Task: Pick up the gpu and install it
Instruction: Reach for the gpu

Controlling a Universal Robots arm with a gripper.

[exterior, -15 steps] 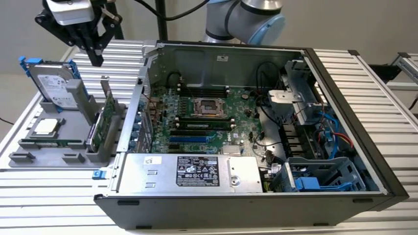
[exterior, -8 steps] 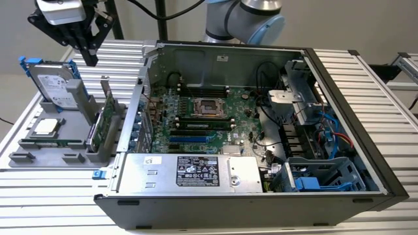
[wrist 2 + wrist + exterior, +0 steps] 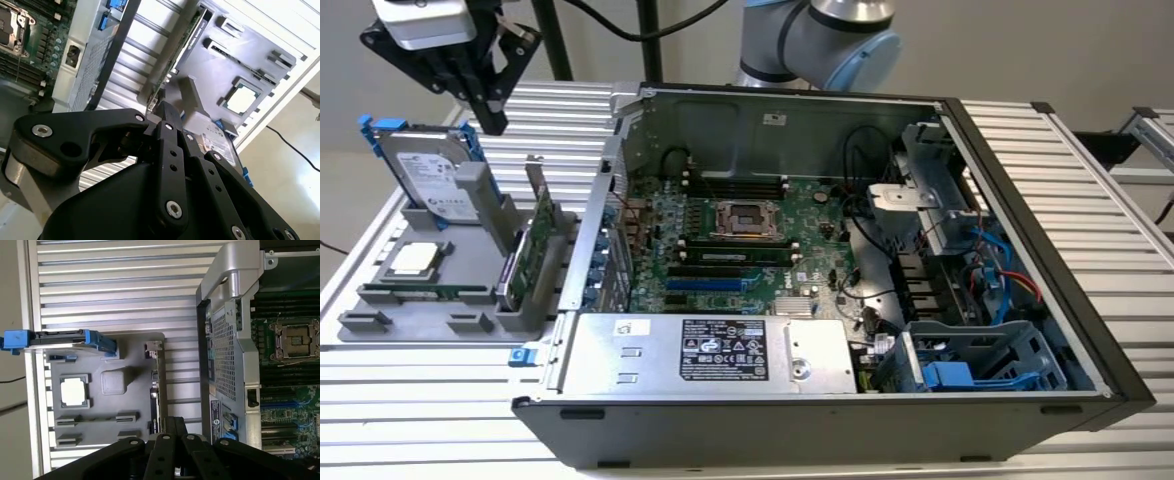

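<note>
One claw, exterior view: the black multi-link gripper (image 3: 494,116) is hanging above the grey moulded parts tray (image 3: 403,326), its fingers pressed together and carrying nothing.
Gpu, exterior view: the thin green expansion card with a silver end bracket, the gpu (image 3: 540,245), is standing on edge in a tray slot, just beside the open black computer case (image 3: 827,440). I judge it is standing upright so that its top edge is offering itself to a grip from above.
Neighbours, exterior view: the silver hard drive with blue rails (image 3: 434,170) is standing upright in the tray, and the square silver processor chip (image 3: 414,260) is lying flat in its pocket.
Hidden, exterior view: the card's cooler face is hard to make out, because the tray posts are covering it.
Claw, second wrist view: the gripper (image 3: 166,111) is closing to a point, empty and not touching the gpu (image 3: 182,47), which is presenting its thin edge.
Claw, first wrist view: the closed gripper (image 3: 175,423) is pointing toward the tray (image 3: 132,357). The gpu (image 3: 155,385) is again appearing edge-on, and its near end is disappearing behind the fingers.
Case, first wrist view: the green motherboard (image 3: 292,390) is lying exposed, partly cut off by the frame.
</note>
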